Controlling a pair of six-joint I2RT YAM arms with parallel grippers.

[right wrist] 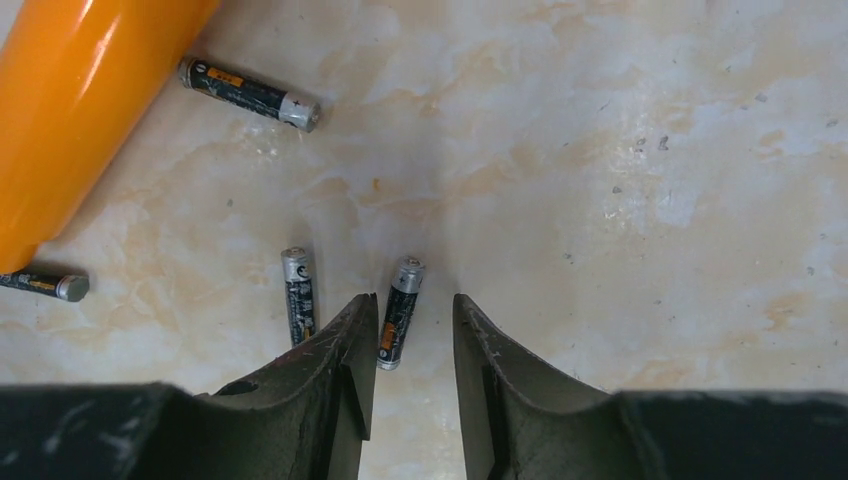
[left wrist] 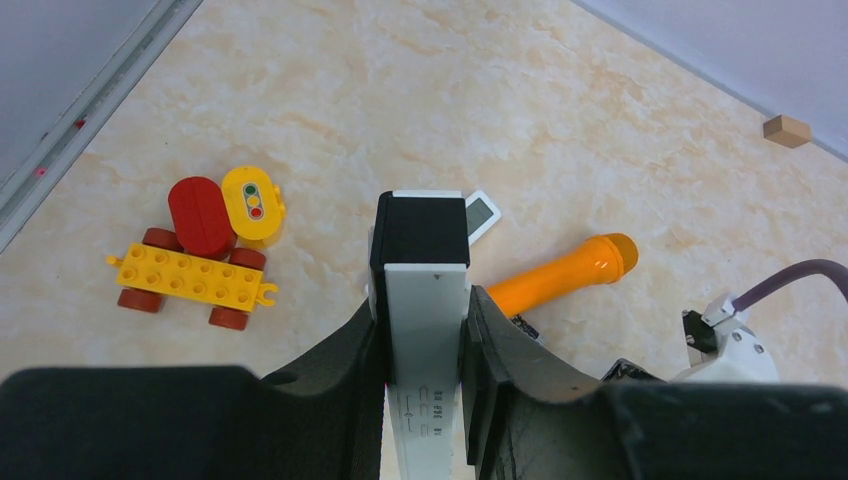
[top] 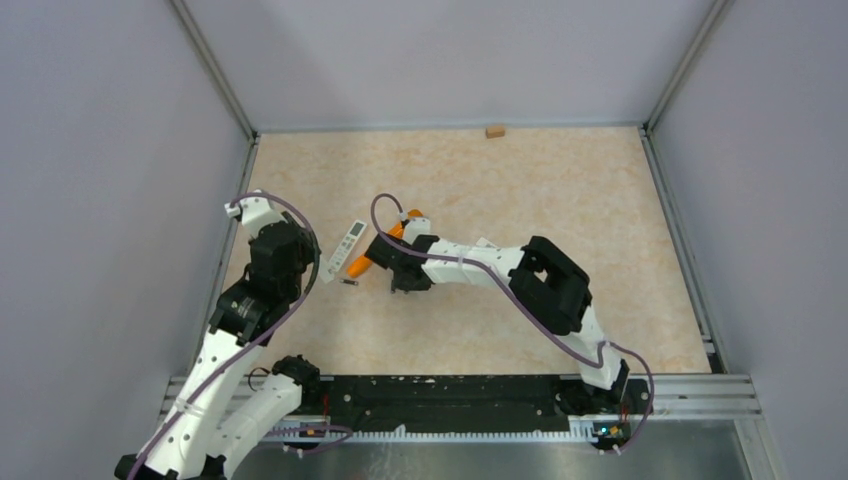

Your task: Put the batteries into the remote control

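My left gripper (left wrist: 425,300) is shut on the white remote control (left wrist: 428,330), whose black far end sticks out past the fingertips. In the top view the remote control (top: 350,243) is at the left, by that arm. Several batteries lie on the table: one (right wrist: 399,310) between the tips of my right gripper (right wrist: 412,300), close to its left finger (right wrist: 350,340); another (right wrist: 299,295) just left of it; one (right wrist: 249,90) beside the orange torch; one (right wrist: 45,284) at the left edge. The right gripper is open and low over the table, its jaws clear of the battery.
An orange torch (left wrist: 565,272) lies right of the remote and fills the right wrist view's upper left (right wrist: 80,110). A yellow and red toy brick car (left wrist: 190,270) stands further left. A small wooden block (top: 494,130) rests by the back wall. Grey walls enclose the table.
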